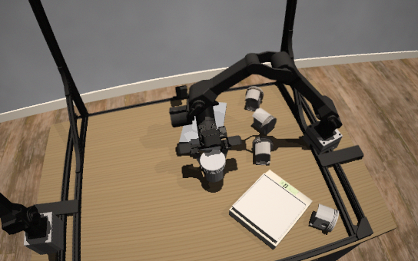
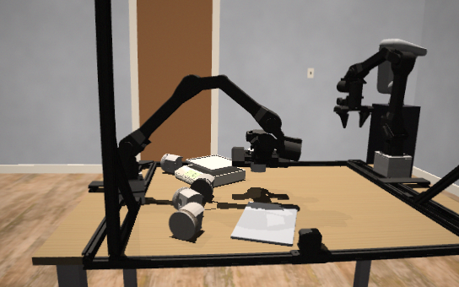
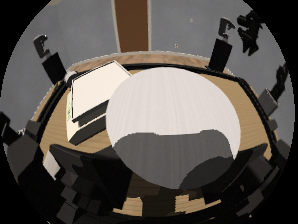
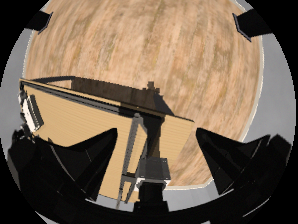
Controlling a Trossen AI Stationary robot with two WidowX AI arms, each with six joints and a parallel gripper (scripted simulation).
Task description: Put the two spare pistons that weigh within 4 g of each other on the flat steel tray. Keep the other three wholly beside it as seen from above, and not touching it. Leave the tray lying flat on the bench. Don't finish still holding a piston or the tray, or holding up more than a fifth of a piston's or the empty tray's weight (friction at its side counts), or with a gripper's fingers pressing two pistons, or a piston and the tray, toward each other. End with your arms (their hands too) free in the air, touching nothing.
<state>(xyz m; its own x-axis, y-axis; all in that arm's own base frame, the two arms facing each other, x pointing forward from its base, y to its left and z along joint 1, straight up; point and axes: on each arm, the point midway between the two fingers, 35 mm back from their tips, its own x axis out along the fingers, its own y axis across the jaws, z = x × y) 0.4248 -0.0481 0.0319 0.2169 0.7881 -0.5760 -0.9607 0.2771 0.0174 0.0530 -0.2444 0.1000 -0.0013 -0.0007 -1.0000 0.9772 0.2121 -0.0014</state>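
Observation:
My left gripper (image 1: 212, 153) (image 2: 258, 162) (image 3: 164, 133) is shut on a piston (image 1: 213, 163) (image 2: 258, 168) (image 3: 172, 100), held above the bench with its pale flat face up. The flat steel tray (image 1: 221, 112) (image 2: 253, 230) lies on the bench, partly hidden by the left arm in the top view; no piston is on it. Three pistons lie on their sides beside it: one (image 1: 253, 97) (image 2: 183, 224), a second (image 1: 263, 120) (image 2: 186, 197) and a third (image 1: 262, 151) (image 2: 202, 188). Another piston (image 1: 326, 217) (image 2: 170, 162) lies beyond the scale. My right gripper (image 2: 353, 122) (image 4: 158, 132) is open and empty, high up.
A white scale (image 1: 269, 207) (image 2: 231, 176) (image 3: 97, 92) with a green display stands between the held piston and the far piston; its plate bears nothing. A black frame surrounds the bench, with a small black block (image 1: 180, 92) (image 2: 310, 240) at the tray-side edge.

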